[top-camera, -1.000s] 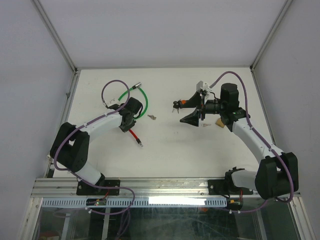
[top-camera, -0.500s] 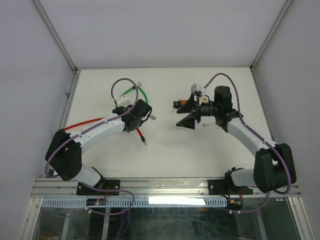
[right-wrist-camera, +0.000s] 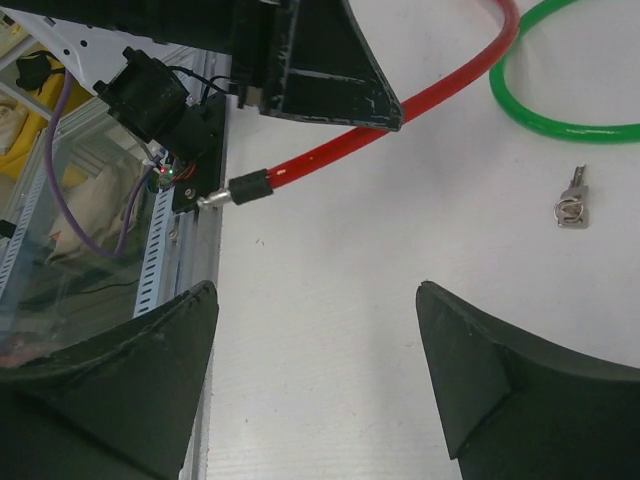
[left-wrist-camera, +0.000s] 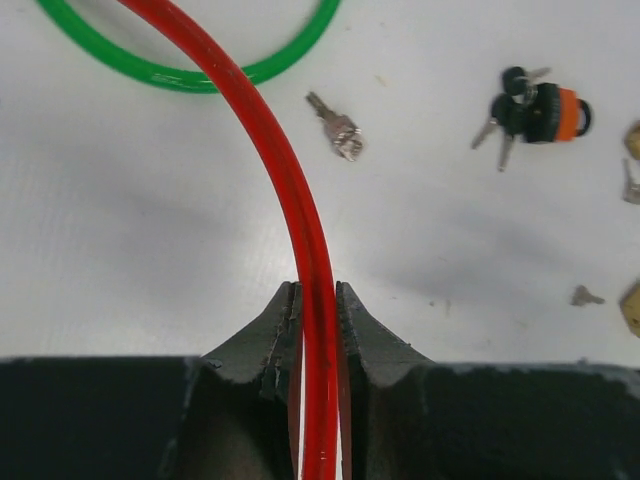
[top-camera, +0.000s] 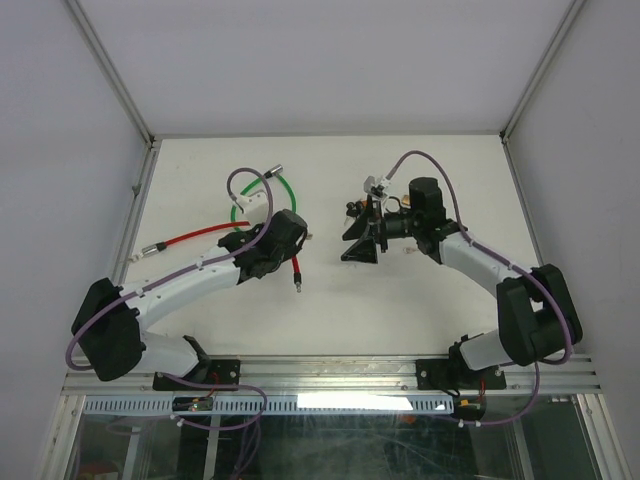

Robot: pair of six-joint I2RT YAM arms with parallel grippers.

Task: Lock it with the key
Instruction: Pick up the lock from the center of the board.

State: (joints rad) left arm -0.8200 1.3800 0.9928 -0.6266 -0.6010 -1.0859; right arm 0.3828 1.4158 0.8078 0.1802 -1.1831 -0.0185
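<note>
Left wrist: left gripper [left-wrist-camera: 316,290] pinches red cable [left-wrist-camera: 296,200] (springy, probably slick). Key [left-wrist-camera: 335,127] lies flat just right of red cable, padlock [left-wrist-camera: 550,108] farther right. Right gripper [right-wrist-camera: 315,300] spread, empty. Key likely light, thin: pinch its head.

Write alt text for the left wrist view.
Left gripper shut on a red cable arcing up and left over the table. Beyond: a green cable, a loose silver key, an orange padlock with keys.

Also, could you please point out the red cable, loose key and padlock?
red cable [left-wrist-camera: 285,170], left wrist view, its curve
loose key [left-wrist-camera: 340,130], left wrist view, its head
padlock [left-wrist-camera: 555,108], left wrist view, its body
</note>
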